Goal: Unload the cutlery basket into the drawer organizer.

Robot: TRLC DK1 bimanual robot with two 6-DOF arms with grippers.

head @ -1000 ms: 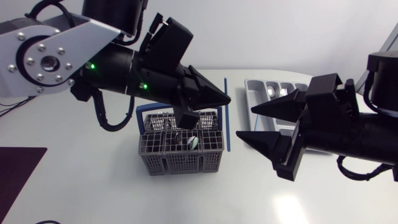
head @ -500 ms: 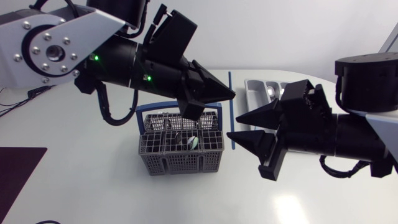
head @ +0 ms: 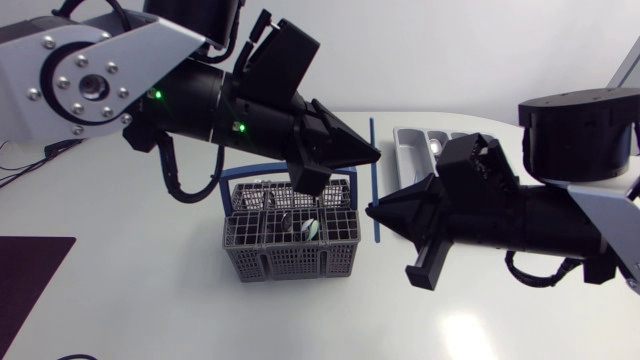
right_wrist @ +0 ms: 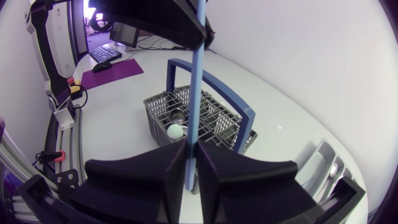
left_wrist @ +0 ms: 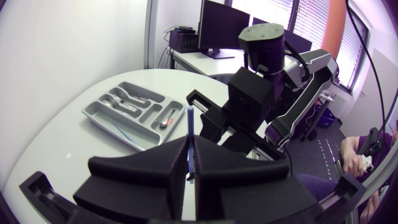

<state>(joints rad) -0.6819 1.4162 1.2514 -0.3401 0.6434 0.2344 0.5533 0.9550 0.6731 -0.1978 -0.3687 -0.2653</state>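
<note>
Blue stick (head: 372, 132), clamped by left claw (head: 372, 157), right claw (head: 373, 209)

At mid-tabletop (head: 150, 300): cutlery basket (head: 290, 245). To its right and farther back: drawer organizer (head: 410, 148). Just right of the basket: slim stick (head: 374, 180), upright, gripped high by left tool (head: 372, 156) and lower by right tool (head: 375, 210).

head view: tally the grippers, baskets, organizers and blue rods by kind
matte black grippers, left gripper and right gripper: 2
grey mesh cutlery basket with blue handle: 1
grey plastic drawer organizer: 1
thin blue rod: 1
total: 5
</note>
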